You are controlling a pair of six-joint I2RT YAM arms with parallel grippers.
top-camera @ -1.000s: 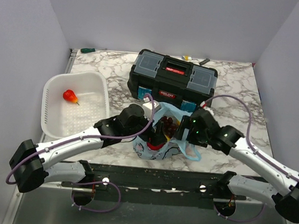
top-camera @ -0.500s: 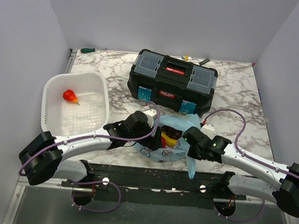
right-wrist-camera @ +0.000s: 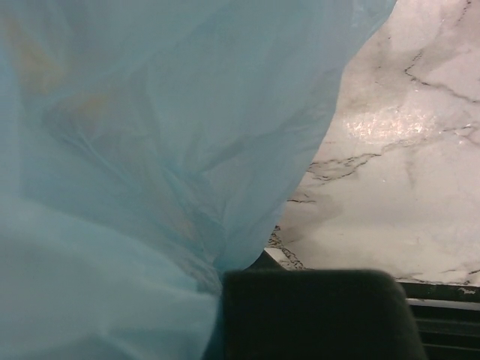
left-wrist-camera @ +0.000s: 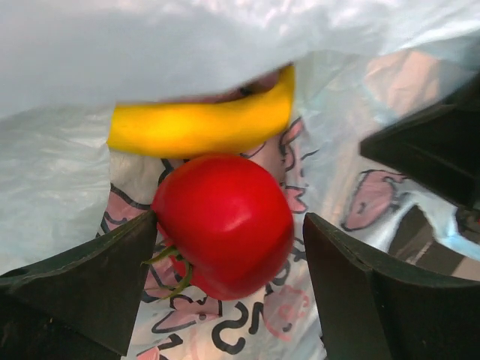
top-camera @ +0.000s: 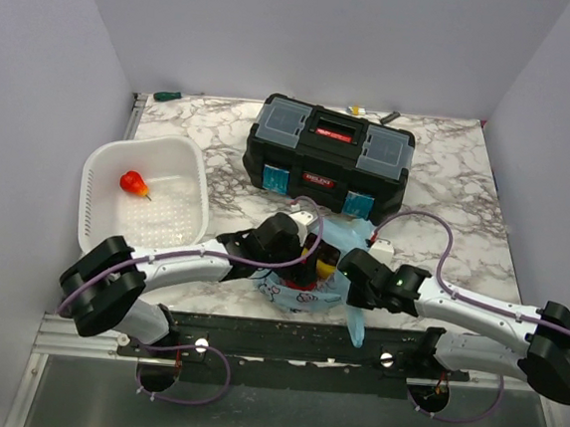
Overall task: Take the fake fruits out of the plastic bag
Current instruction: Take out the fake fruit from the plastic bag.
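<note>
As bag (right-wrist-camera: 150, 150) slides nearer, left fingers (left-wrist-camera: 82, 292) spread astride apple (left-wrist-camera: 223, 223), right fingers (right-wrist-camera: 315, 315) pinching bag.

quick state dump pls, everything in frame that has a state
plastic bag, mouth open, fruits inside.
left gripper, open, fingers either side of the red apple.
right gripper, shut on the plastic bag.
banana, in the bag, beyond the apple.
toolbox, lid shut.
basket, upright, one small red fruit inside.
</note>
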